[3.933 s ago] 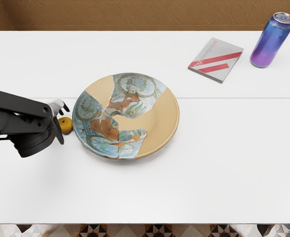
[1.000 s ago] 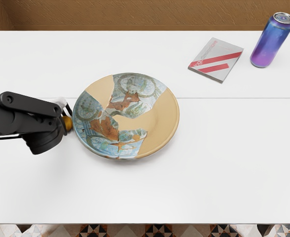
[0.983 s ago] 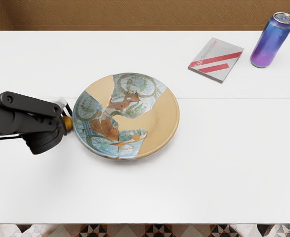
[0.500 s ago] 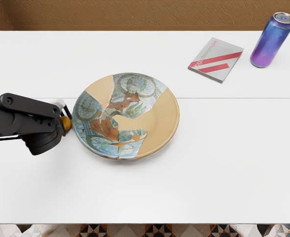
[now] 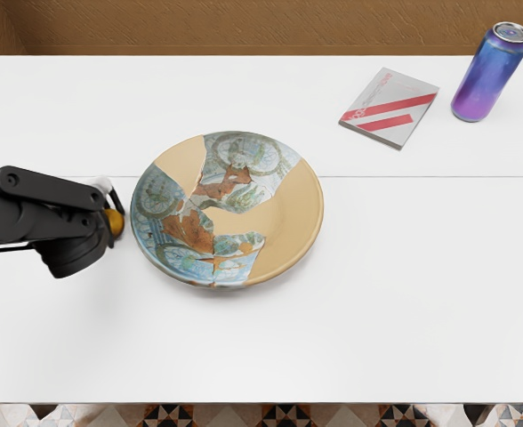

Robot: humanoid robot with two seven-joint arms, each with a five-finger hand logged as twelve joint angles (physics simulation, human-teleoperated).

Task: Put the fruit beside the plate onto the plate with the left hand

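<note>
Table (image 5: 404,302) white, wide. Plate (image 5: 306,205) sits left of table middle. Left robot hand (image 5: 76,236) is by the left edge, just beside the plate's left rim. Book (image 5: 389,108) and can (image 5: 490,73) sit toward the far right corner, well apart. Fruit (image 5: 115,222) is wrapped in the curled robot hand, only 1 orange sliver showing, not on plate yet. Risks: a shallow grip lets the round fruit pop out on lift, or the robot hand clips the rim and shoves the plate.

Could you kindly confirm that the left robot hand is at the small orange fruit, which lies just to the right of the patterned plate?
Not quite. The head view shows the orange fruit just to the left of the patterned plate, not to its right. The left robot hand is indeed at the fruit.
</note>
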